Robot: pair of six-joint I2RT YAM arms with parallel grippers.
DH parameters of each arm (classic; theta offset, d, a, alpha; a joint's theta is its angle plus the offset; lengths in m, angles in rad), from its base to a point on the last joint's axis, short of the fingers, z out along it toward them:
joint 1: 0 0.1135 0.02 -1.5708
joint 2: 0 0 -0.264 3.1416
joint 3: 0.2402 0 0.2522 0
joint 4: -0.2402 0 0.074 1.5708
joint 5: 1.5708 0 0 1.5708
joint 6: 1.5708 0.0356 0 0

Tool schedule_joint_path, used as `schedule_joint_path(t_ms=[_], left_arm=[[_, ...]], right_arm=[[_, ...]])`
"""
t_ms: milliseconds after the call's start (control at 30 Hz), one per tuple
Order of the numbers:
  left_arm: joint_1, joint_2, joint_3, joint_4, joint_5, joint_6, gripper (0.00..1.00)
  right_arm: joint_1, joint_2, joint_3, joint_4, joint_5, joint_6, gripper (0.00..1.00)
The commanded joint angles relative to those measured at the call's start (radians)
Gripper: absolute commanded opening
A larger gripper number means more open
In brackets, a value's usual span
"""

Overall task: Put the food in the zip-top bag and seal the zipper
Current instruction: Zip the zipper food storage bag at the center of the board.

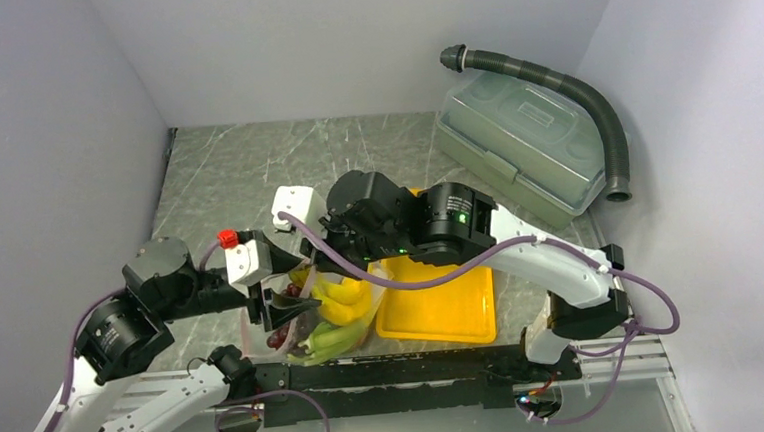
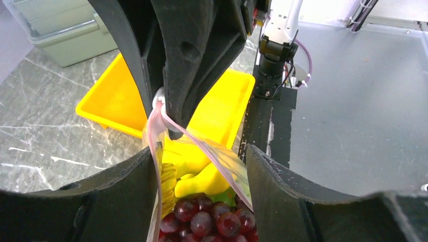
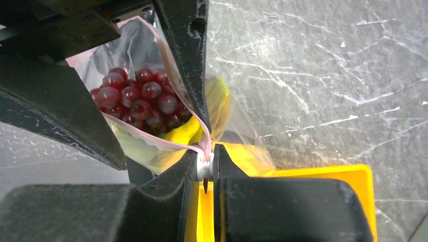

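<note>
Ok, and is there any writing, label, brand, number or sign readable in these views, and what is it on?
None: no view shows any text that can be read.
The lidded box has a raised panel on its lid, but no lettering can be made out on it.
The motor housing on the right arm shows only a green light, with no legible marking.

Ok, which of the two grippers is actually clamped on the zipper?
The right gripper: its jaws are shut on the pink zipper. The left gripper stands wide open, with the zip-top bag between its fingers.
</note>
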State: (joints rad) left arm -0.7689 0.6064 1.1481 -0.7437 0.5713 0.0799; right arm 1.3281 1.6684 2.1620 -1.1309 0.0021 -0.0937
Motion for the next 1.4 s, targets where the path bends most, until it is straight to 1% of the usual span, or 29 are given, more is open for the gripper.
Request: schedule_joint_path(t_ms=[0, 167, 300, 400, 567, 633, 733, 767, 800, 833, 967, 1100, 1133, 1200, 1300, 1333, 1367], left_arm=[[-0.008, -0.01, -0.037, -0.024, 0.07, 0.042, 0.66], [-0.009, 0.004, -0.037, -0.016, 0.066, 0.047, 0.65], [-0.008, 0.025, -0.021, -0.026, 0.062, 0.055, 0.65], [-0.008, 0.039, -0.013, -0.047, 0.052, 0.067, 0.61], [-0.007, 0.046, 0.012, -0.094, 0.021, 0.085, 0.46], [-0.008, 0.04, 0.021, -0.103, 0.003, 0.087, 0.38], [-0.007, 0.03, 0.035, -0.121, -0.026, 0.091, 0.21], [-0.008, 0.028, 0.039, -0.129, -0.034, 0.093, 0.14], [-0.009, 0.027, 0.043, -0.135, -0.043, 0.095, 0.04], [-0.007, 0.028, 0.046, -0.144, -0.054, 0.093, 0.0], [-0.008, 0.026, 0.052, -0.161, -0.071, 0.092, 0.0], [-0.008, 0.042, 0.053, -0.16, -0.031, 0.089, 0.0], [-0.008, 0.047, 0.054, -0.159, -0.016, 0.091, 0.0], [-0.008, 0.06, 0.054, -0.156, 0.014, 0.094, 0.0], [-0.008, 0.064, 0.056, -0.149, 0.039, 0.1, 0.0], [-0.008, 0.063, 0.056, -0.146, 0.049, 0.101, 0.0], [-0.008, 0.063, 0.057, -0.144, 0.058, 0.101, 0.0]], right_arm=[[-0.011, -0.136, -0.059, 0.356, 0.026, 0.084, 0.0], [-0.01, -0.135, -0.053, 0.349, -0.024, 0.076, 0.0], [-0.01, -0.128, -0.04, 0.331, -0.029, 0.07, 0.0], [-0.01, -0.124, -0.027, 0.32, -0.008, 0.071, 0.0], [-0.01, -0.11, -0.008, 0.288, 0.069, 0.073, 0.0], [-0.01, -0.11, -0.012, 0.285, 0.081, 0.073, 0.0], [-0.01, -0.125, -0.039, 0.293, 0.083, 0.07, 0.0], [-0.01, -0.136, -0.054, 0.3, 0.08, 0.067, 0.0], [-0.01, -0.147, -0.068, 0.307, 0.076, 0.064, 0.0], [-0.01, -0.157, -0.083, 0.312, 0.07, 0.062, 0.0], [-0.01, -0.209, -0.149, 0.327, 0.033, 0.035, 0.0], [-0.01, -0.268, -0.228, 0.352, 0.003, 0.003, 0.0], [-0.01, -0.285, -0.249, 0.365, -0.017, -0.003, 0.01], [-0.01, -0.327, -0.293, 0.391, -0.042, -0.018, 0.09], [-0.01, -0.386, -0.37, 0.44, -0.067, -0.042, 0.31], [-0.01, -0.408, -0.401, 0.458, -0.08, -0.054, 0.42], [-0.01, -0.429, -0.432, 0.474, -0.09, -0.064, 0.49]])
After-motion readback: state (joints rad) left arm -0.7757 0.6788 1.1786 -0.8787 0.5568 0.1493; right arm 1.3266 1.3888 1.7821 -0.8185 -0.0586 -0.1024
